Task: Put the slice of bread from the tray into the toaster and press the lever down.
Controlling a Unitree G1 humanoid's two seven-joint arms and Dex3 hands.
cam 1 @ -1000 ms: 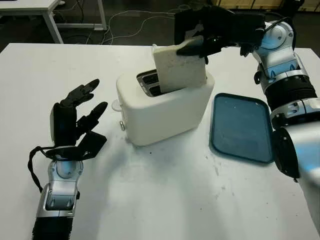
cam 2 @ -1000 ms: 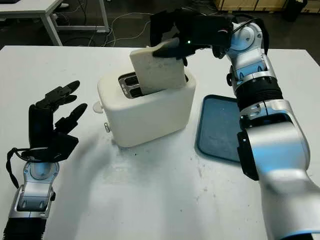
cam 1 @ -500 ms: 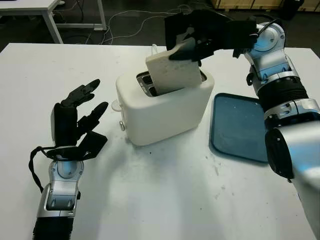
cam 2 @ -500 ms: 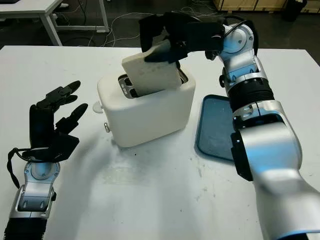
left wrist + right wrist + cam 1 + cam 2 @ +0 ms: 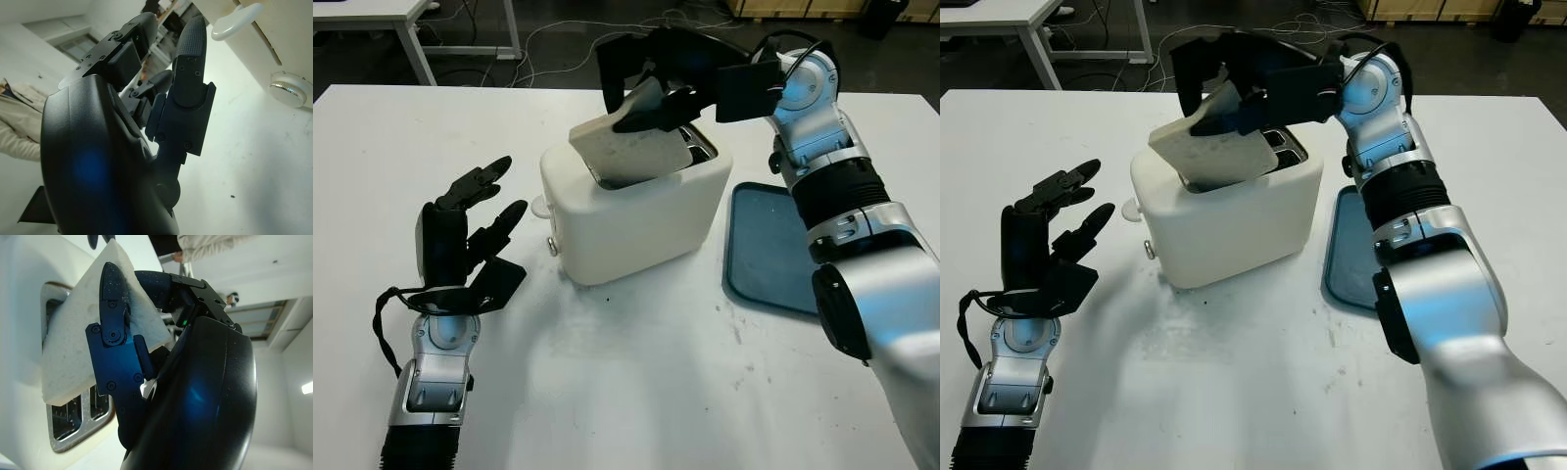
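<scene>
Swung my right hand (image 5: 651, 83) further left, gripping bread (image 5: 631, 147) tilted over toaster (image 5: 631, 211) slots; left hand (image 5: 460, 240) open

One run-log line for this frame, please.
right hand: shut on bread slice, tilted over toaster slots, not inserted | left hand: open, left of toaster | lever: not pressed | tray: right of toaster

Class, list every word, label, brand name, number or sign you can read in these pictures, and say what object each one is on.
There are none to read.
The white toaster shows no brand or markings on its faces.
The blue tray is plain.
The slice of bread, held in the right hand over the toaster, bears nothing.
The left hand, open on the table, shows no lettering.
</scene>
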